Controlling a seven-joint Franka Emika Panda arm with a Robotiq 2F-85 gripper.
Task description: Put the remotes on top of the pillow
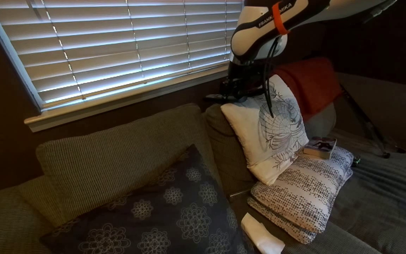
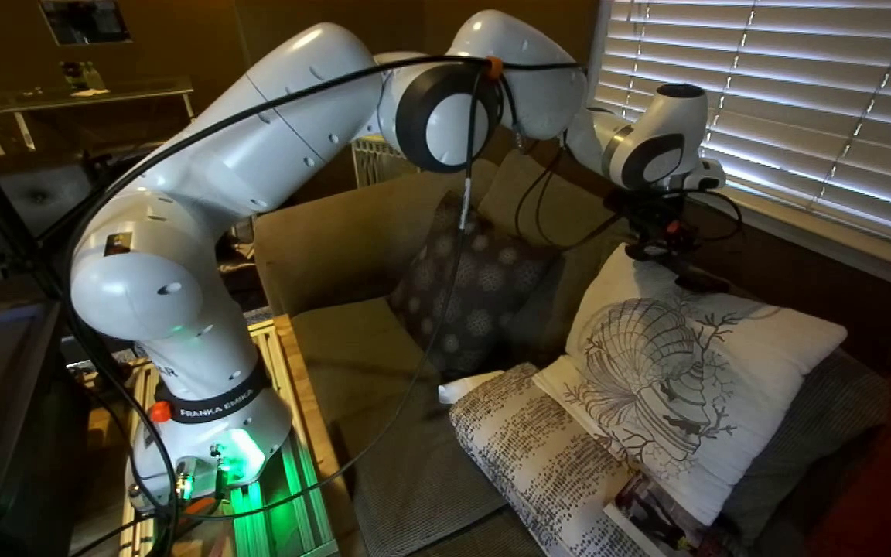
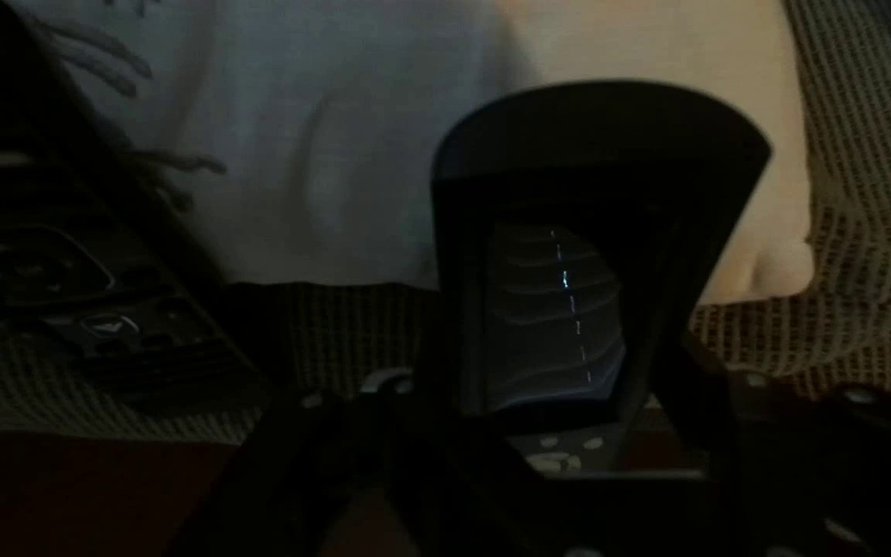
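Wrist view, left to right. A slim black plastic remote with a round button pad (image 3: 66, 271) slanted across the top edge of the white square pillow with a grey shell print (image 1: 275, 141); whether it rested there or hung above, I could not tell. Beside it, mid-view, a black remote with a glossy panel (image 3: 558, 309) sat between the jaws of the black two-finger gripper (image 1: 234, 93). Jaws part-way apart, clamped on its long sides, as far as the dim light let me judge.

Handling (estimate): both light, stiff, hard-cased; the glossy face probably slippery. Best hold: the long edges, near mid-length. Not very fragile, but likely to slide off a rounded pillow unless laid flat.

Pose: in an exterior view the white jointed arm (image 2: 445, 128) arched rightward over the seat of the brown-grey ribbed sofa (image 2: 430, 464), elbow high, wrist bent down, gripper at the white pillow's top edge, near the sofa back.

Right of the gripper and lower, in an exterior view: the target, a plump grey-and-cream banded pillow (image 1: 298, 190), lay on the seat at the white pillow's lower edge, a thick paperback book (image 1: 320, 146) on its far corner. Neither remote was there yet; next called for, I judged, was a carry down and forward.
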